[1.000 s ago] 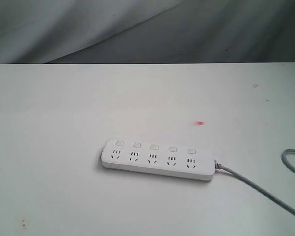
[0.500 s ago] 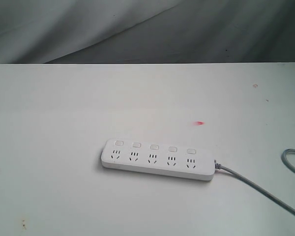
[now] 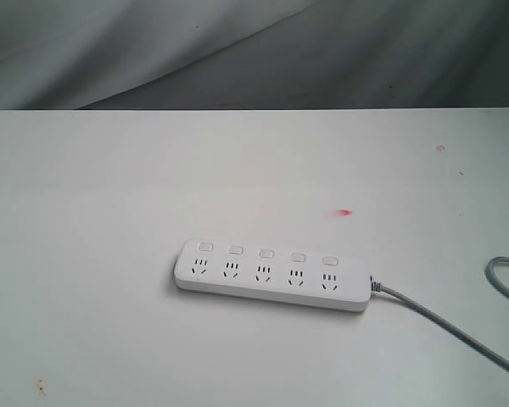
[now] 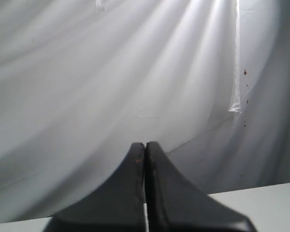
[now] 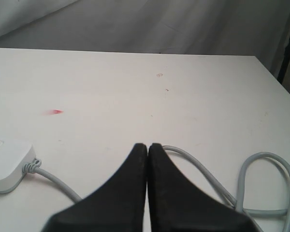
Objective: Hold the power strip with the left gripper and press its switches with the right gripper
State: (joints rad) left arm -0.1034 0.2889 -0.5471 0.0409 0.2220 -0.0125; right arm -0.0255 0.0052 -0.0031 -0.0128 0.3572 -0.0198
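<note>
Right now your strip [image 3: 271, 277] lies flat on the table [image 3: 110, 212], toward the front, with its switches [image 3: 266, 253] along the far edge and its cord [image 3: 445, 326] trailing off right. Neither gripper touches it. Your left gripper [image 4: 145, 145] is clenched on nothing, facing the grey cloth [image 4: 87, 72]. Your right gripper [image 5: 148, 146], likewise clenched and empty, hangs near the cord.

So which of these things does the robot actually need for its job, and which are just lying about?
Part of the job: power strip; its five switches; left gripper, shut; right gripper, shut.
Just there: red smudge on the table; grey cloth behind; the strip's cord, trailing loosely.
</note>
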